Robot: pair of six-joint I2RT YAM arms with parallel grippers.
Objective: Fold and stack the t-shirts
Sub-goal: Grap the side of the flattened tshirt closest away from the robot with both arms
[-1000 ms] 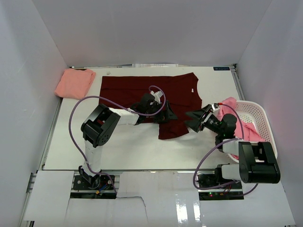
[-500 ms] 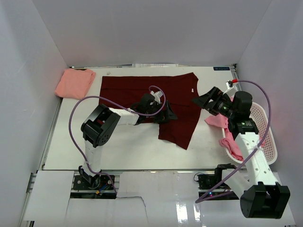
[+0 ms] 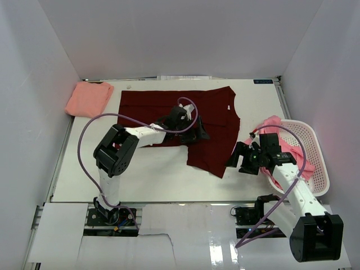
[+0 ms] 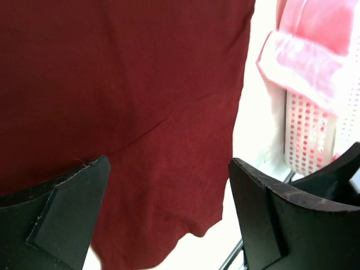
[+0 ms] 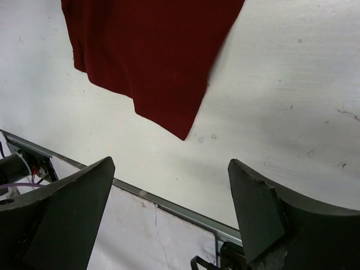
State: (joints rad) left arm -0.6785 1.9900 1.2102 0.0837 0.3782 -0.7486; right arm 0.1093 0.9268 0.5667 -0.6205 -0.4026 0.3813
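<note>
A dark maroon t-shirt [image 3: 163,107] lies spread across the back middle of the table. My left gripper [image 3: 197,136] hangs open low over its right part, with maroon cloth [image 4: 140,112] under the jaws and nothing pinched. My right gripper [image 3: 237,162] is open just right of the shirt's near right corner [image 5: 152,62], above bare table. A salmon t-shirt [image 3: 89,99] lies folded at the back left. Brighter pink t-shirts [image 3: 279,147] spill out of the basket, and their pink cloth [image 4: 315,50] also shows in the left wrist view.
A white mesh basket [image 3: 310,147] stands at the right edge of the table, close beside my right arm; its wall [image 4: 306,135] shows in the left wrist view. White walls close in the left, back and right. The table's metal front rail [image 5: 169,208] runs under my right gripper.
My right arm swung from the shirt's back right side down toward the front, next to the near right corner. That corner now reaches further forward. The left gripper barely shifted.
</note>
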